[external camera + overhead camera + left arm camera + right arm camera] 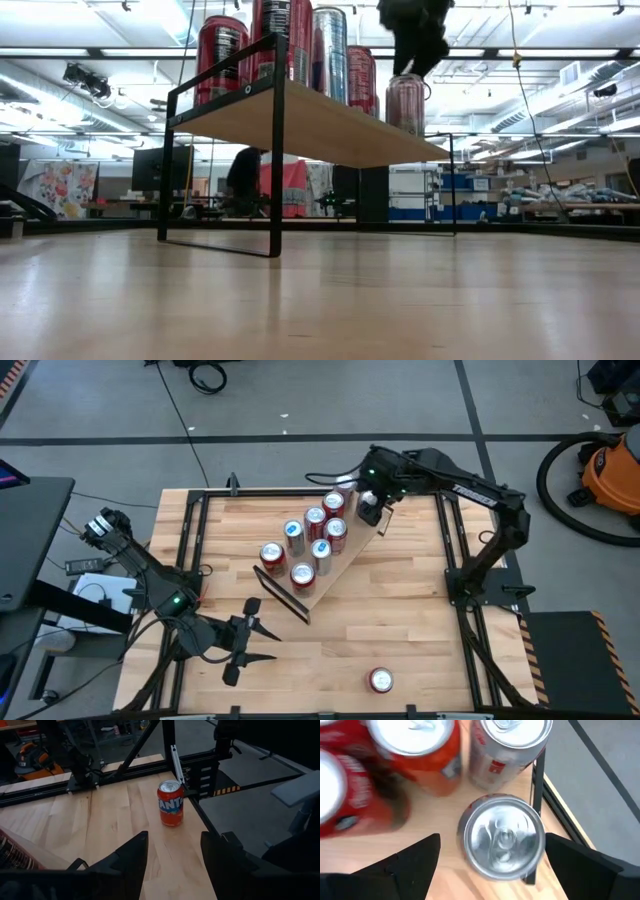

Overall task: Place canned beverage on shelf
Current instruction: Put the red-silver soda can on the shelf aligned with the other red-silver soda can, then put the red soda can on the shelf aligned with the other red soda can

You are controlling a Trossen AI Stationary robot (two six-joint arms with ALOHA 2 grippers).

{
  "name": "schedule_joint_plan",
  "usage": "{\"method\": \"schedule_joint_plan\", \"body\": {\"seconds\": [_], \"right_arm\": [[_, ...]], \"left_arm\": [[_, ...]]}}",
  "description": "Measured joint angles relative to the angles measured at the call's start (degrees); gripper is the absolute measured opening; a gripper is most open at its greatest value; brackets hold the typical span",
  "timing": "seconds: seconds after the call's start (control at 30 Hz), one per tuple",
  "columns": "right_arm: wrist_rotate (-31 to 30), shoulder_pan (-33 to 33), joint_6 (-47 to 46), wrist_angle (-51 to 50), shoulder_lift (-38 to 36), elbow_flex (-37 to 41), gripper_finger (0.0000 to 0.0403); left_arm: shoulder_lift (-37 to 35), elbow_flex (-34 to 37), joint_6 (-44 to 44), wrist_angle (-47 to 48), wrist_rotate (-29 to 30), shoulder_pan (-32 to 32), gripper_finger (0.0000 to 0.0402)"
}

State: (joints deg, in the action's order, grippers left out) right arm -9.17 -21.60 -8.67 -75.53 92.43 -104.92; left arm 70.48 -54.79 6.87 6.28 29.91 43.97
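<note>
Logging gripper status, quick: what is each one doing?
Left gripper: open, empty, facing the Fanta can.
Right gripper: open above a can on the shelf.

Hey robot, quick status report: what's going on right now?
Right gripper open above can at shelf end. Left gripper open, waiting. Orange can on table. Nothing blocking.

The slatted wooden table [400, 620] carries the shelf [350, 565] loaded with upright cans [303, 575], plus one Fanta can [381, 680] apart.
</note>
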Motion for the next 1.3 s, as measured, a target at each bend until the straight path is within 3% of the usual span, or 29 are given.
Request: {"method": "schedule_joint_plan", "body": {"seconds": [0.23, 0.43, 0.57, 1.03, 1.3], "right_arm": [[-0.6, 6.7, -5.0, -1.7, -4.8, 0.0, 0.0366], [-7.6, 15.2, -12.0, -7.0, -6.3, 0.0, 0.0366], [-7.5, 21.0, -16.5, -7.2, -6.3, 0.0, 0.0366], [-9.5, 43.4, -33.9, 7.9, -4.9, 10.5, 0.0366], [-10.5, 52.7, -43.4, 8.5, 1.7, 11.3, 0.0356]], "left_arm": [[0.0, 0.0, -0.5, 0.0, 0.0, 0.0, 0.0192], [0.0, 0.0, -3.1, 0.0, 0.0, -0.1, 0.0192], [0.0, 0.0, -5.8, -0.7, 0.0, -0.1, 0.0192], [-0.7, 0.0, -13.9, 0.3, 0.0, 0.6, 0.0192], [-4.1, 0.0, -15.7, 2.1, 0.0, 1.3, 0.0192]]}}
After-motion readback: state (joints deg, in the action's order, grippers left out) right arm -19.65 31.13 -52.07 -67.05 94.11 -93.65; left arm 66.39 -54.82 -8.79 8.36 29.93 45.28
